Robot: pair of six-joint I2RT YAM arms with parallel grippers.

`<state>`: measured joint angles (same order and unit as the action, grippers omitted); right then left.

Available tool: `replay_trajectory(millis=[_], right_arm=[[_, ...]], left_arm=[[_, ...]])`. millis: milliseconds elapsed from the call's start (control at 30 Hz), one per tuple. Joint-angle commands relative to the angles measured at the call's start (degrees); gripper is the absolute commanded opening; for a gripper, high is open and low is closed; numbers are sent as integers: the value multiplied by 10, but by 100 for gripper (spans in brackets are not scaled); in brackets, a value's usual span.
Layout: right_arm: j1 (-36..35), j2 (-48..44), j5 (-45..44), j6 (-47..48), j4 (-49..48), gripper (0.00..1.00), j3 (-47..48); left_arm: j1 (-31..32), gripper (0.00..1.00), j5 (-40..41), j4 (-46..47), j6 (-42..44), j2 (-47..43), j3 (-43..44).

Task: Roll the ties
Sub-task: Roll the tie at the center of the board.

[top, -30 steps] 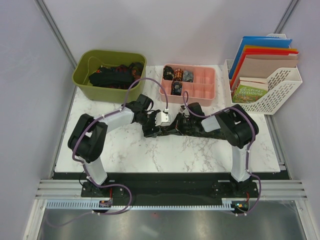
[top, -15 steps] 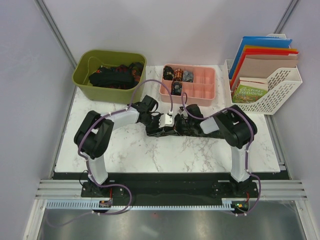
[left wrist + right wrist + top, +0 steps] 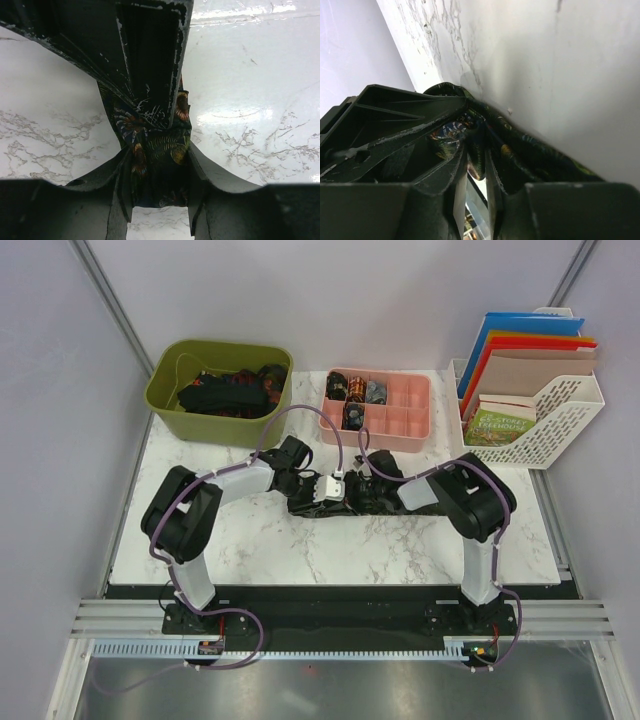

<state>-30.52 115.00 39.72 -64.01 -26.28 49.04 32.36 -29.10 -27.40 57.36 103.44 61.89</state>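
Observation:
A dark patterned tie [image 3: 312, 508] lies on the marble table [image 3: 250, 540] between the two arms, its end partly rolled. My left gripper [image 3: 338, 497] and right gripper [image 3: 353, 496] meet over that rolled end. In the left wrist view the left gripper [image 3: 158, 167] is shut on the roll of the tie [image 3: 172, 145], with both fingers against the fabric. The right gripper's fingers [image 3: 150, 55] reach in from above. In the right wrist view the right gripper [image 3: 476, 152] stands slightly open, a fold of the tie [image 3: 535, 150] loose between its fingers.
A green bin [image 3: 170, 405] at the back left holds several loose ties. A pink compartment tray [image 3: 410, 420] behind the grippers holds rolled ties in its left cells. A white file rack [image 3: 570, 420] with folders and a book stands at the back right.
The left arm has barely moved, and its jaws have closed onto the roll. The right gripper's jaws have parted a little.

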Motion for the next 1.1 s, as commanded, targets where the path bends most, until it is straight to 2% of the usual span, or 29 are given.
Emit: replay_trajectory(millis=[0,233,333,567,700,800,933,1067], right_arm=[[6,-34,-14,46,55,28,23],[14,-37,-12,68,91,33,32],[14,-33,-10,68,81,27,35],[15,-20,-9,71,61,1,60],[15,-30,-9,75,54,0,71],[15,-28,-17,94,83,0,82],[15,1,-38,135,115,0,77],[16,29,-54,147,137,0,70]], left_arm=[[-5,27,25,-35,21,11,-15],[-5,26,24,-36,16,16,-10],[-5,26,25,-36,15,15,-11],[-7,27,25,-40,16,18,-5],[-9,29,23,-42,17,18,-4],[-9,31,23,-42,17,19,-3],[-12,37,22,-43,12,14,0],[-29,55,19,-49,-1,-4,3]])
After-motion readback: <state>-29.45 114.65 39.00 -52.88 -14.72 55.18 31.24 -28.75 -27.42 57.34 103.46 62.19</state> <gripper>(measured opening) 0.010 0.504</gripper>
